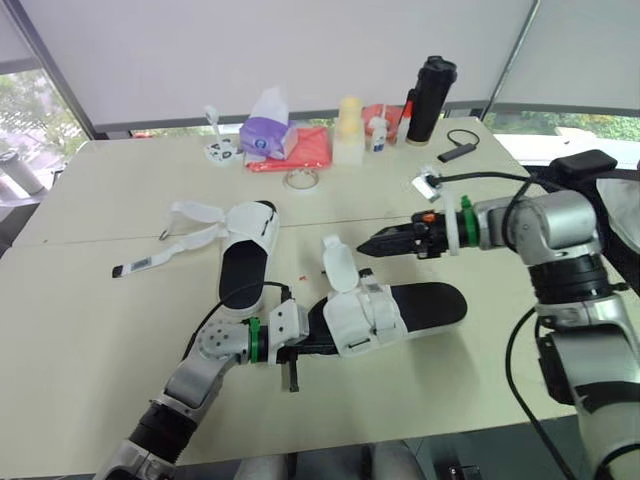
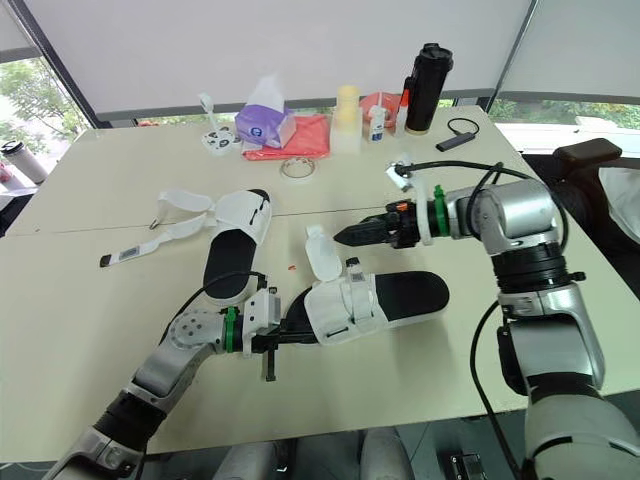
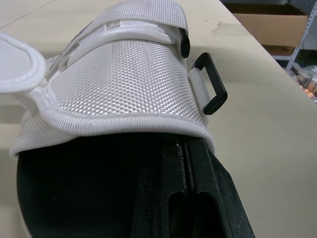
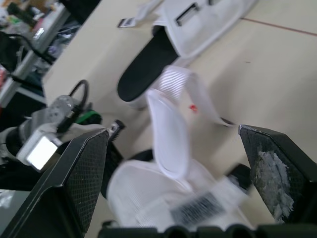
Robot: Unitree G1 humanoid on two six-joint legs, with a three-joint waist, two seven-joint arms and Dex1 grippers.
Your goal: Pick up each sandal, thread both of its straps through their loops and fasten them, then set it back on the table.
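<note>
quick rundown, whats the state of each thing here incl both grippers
left gripper: shut, at near sandal
right gripper: open, at the loose strap, not gripping it
near sandal: one strap folded across, loose strap standing up, not threaded
far sandal: lying on table, straps undone and spread out
black bottle: upright, lid on

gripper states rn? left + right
Left gripper: closed, at the near sandal.
Right gripper: open, holding nothing.
</note>
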